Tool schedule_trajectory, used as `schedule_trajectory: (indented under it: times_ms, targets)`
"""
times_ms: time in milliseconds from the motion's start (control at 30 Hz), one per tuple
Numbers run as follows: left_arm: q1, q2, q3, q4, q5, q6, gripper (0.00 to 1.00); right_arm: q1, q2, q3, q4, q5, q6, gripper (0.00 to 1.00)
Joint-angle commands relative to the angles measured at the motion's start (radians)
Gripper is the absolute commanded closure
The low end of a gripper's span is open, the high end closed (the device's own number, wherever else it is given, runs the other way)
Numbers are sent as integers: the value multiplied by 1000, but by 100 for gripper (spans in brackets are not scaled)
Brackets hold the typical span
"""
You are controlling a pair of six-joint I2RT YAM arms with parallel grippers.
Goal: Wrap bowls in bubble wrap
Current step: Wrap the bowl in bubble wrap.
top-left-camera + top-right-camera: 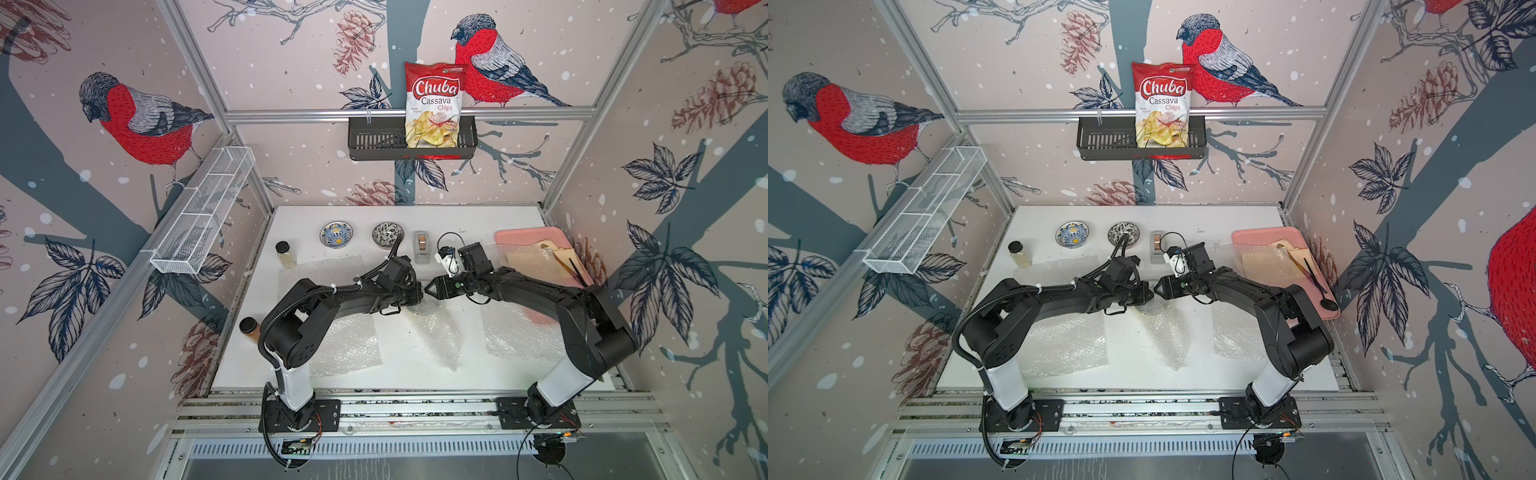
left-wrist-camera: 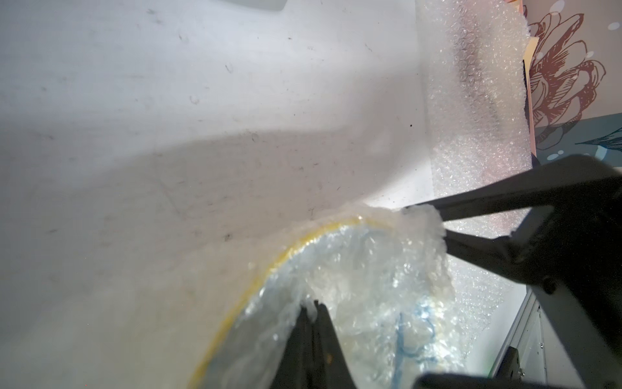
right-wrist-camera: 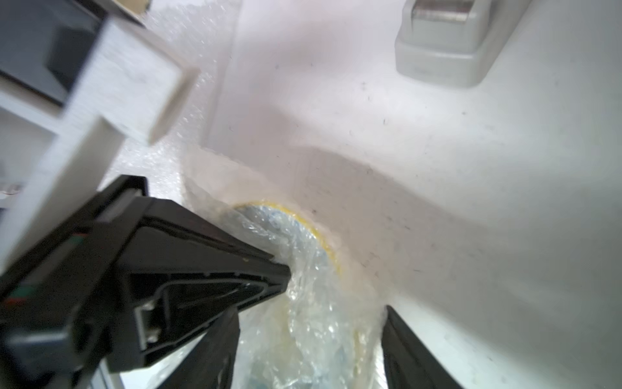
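Bowl (image 2: 269,269) with a yellow rim sits mid-table (image 1: 397,353) under crumpled bubble wrap (image 1: 436,328). We see the left gripper (image 2: 311,308) pinched tight on a fold of that wrap and the right gripper (image 3: 311,311) spread wide astride it. 2 more stand uncovered at the back: blue-and-yellow bowl (image 1: 336,234) and black-and-white bowl (image 1: 387,234).

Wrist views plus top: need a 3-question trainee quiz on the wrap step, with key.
1. True or false: the left hand is shut on the bubble wrap.
2. The right hand is: A open, B shut on a bowl, C out of view?
3. How many bowls sit unwrapped at the far side of the table?
Key: 1 true; 2 A; 3 two, the blue-and-yellow bowl and the black-and-white bowl.
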Motion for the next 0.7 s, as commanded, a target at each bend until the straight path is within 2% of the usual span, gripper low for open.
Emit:
schedule_trajectory:
  times_ms: [0, 33, 133, 267, 333, 533, 667]
  targets:
    - [-1, 2, 31, -2, -29, 13, 95, 9, 7, 16, -16, -82, -18, 19]
    - [-1, 5, 35, -6, -30, 13, 94, 15, 16, 16, -20, -82, -22, 15]
    - [-1, 8, 44, -14, -31, 18, 93, 32, 36, 13, -38, -57, -36, 15]
    - [-1, 1, 45, -20, -38, 23, 91, 54, 72, 28, -72, -3, -49, 17]
    - [-1, 1, 47, -24, -43, 26, 87, 60, 93, 38, -87, 12, -55, 20]
    - [-1, -32, 46, -27, -68, 14, 69, 67, 144, 60, -108, 90, -50, 36]
    - [0, -89, 38, -40, -105, 15, 61, 64, 152, 64, -107, 114, -39, 45]
